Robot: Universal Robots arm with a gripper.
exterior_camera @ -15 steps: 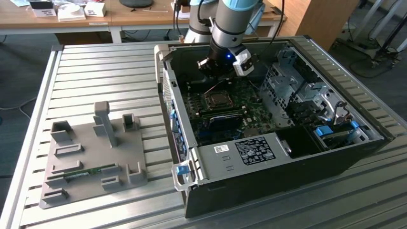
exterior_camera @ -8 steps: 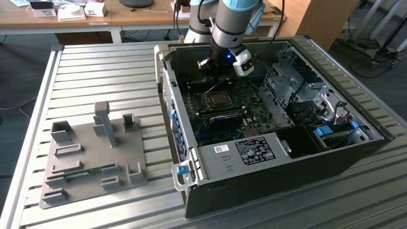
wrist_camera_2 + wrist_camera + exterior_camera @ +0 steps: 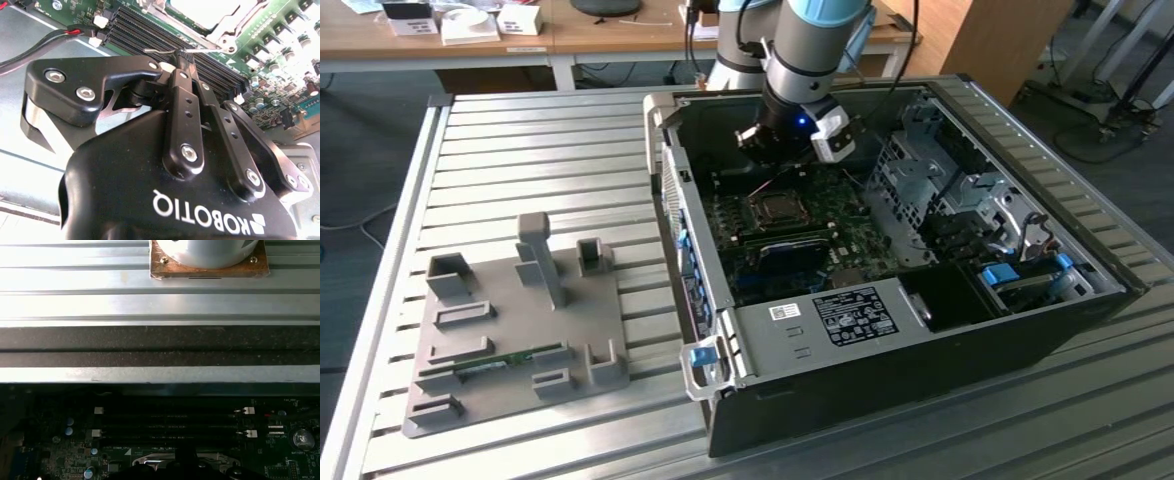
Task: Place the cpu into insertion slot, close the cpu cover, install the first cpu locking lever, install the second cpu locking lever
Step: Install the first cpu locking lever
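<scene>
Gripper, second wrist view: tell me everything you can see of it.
The gripper is black, matte and plastic-looking: a broad body, jointed linkage bars with silver screws, and two slim fingers. The fingers are pressed together, shut, pointing toward the green motherboard. Their tips meet a thin wire lever beside the cpu cover; whether they pinch it I cannot tell.

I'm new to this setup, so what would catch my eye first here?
The open computer case on the slatted table in the exterior view, with the robot arm reaching down into it. In the second wrist view, the black pincer, closed, meets a thin wire lever beside the memory slots.
</scene>
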